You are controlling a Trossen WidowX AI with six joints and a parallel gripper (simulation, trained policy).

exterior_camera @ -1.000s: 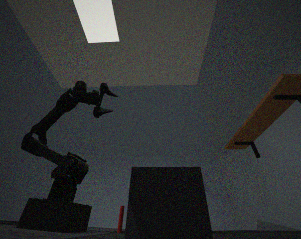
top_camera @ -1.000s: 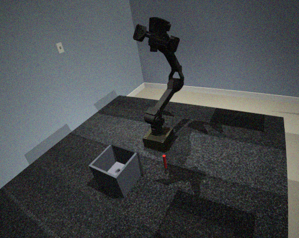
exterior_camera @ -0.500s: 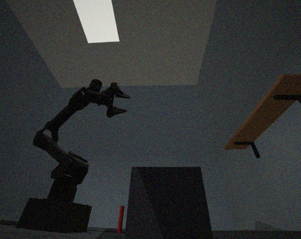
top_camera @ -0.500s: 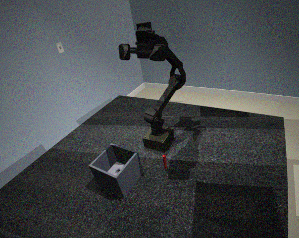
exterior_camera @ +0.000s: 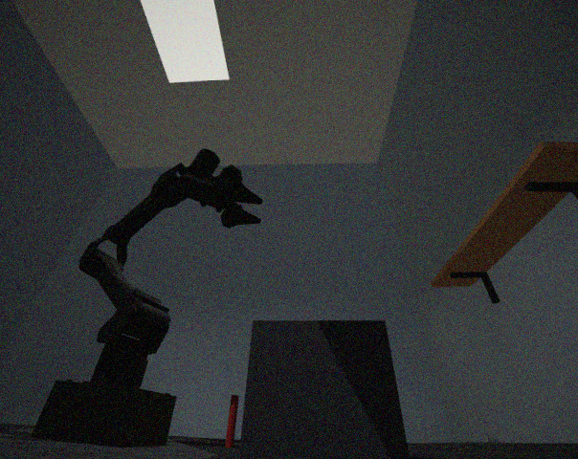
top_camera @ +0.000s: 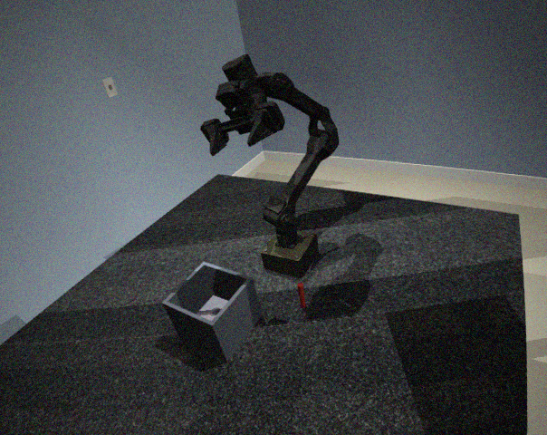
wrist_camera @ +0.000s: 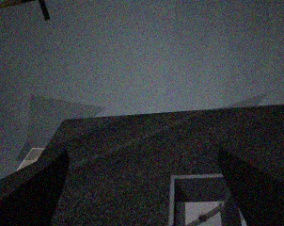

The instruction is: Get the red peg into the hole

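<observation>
The red peg [top_camera: 302,295] [exterior_camera: 232,421] stands upright on the table between the arm's base and the box; it does not show in the wrist view. The grey open box [top_camera: 238,320] [exterior_camera: 299,395] [wrist_camera: 172,202] stands beside it. The pale plate [top_camera: 216,303] [wrist_camera: 195,209] shows at the bottom of the box, with a dark shadow band across it; its hole is hard to make out. My gripper [top_camera: 231,149] [exterior_camera: 260,211] [wrist_camera: 145,155] is open and empty, high above the table and well above the box's rim, tilted forward. The peg is far below it.
The arm's base block [top_camera: 288,257] [exterior_camera: 103,415] stands behind the peg and box. The dark table top [top_camera: 311,374] [wrist_camera: 114,188] carries broad shadows. An orange-brown shelf [exterior_camera: 506,222] on black brackets is on the wall at the right in the exterior view.
</observation>
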